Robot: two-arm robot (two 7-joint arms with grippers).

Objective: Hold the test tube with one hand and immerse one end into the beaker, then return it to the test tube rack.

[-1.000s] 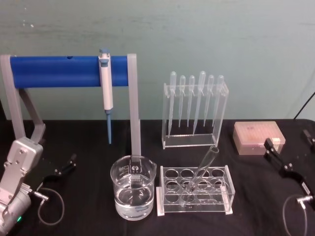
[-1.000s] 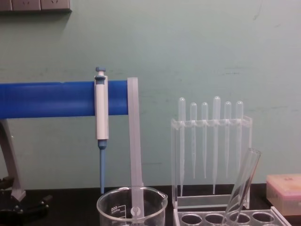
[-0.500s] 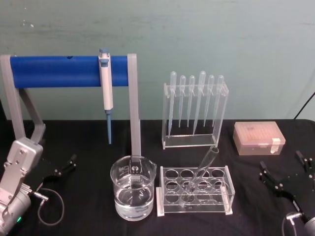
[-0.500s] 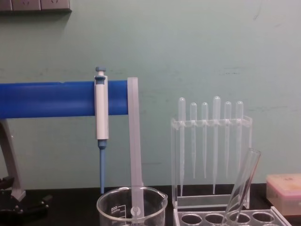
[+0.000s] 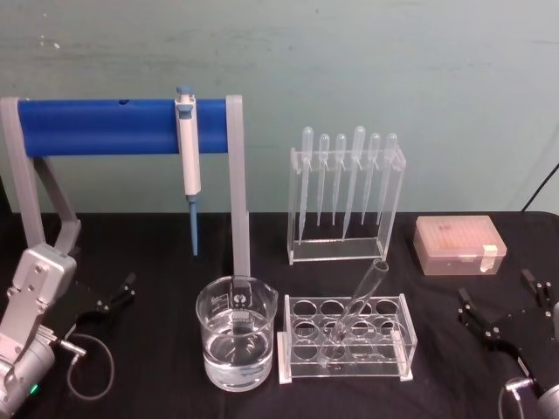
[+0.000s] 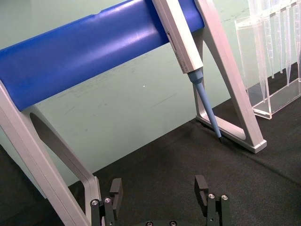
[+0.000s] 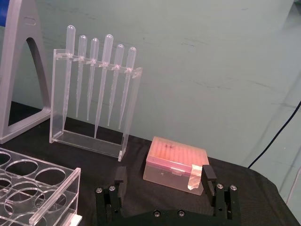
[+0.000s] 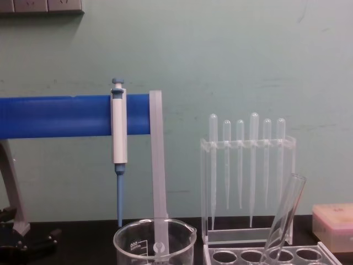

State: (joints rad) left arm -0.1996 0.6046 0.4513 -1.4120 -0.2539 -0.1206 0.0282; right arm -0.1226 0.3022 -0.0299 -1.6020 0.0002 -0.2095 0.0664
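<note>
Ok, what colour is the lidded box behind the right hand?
Pale pink, translucent, with a strip of tape on its front; the box shows best in the right wrist view.

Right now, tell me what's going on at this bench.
Nothing is being held. The test tube leans tilted in the clear rack, just right of the beaker, which has water in it. The right gripper is open, low over the table at the far right, beyond the rack. The left gripper is open too, parked at the far left near the blue stand.
</note>
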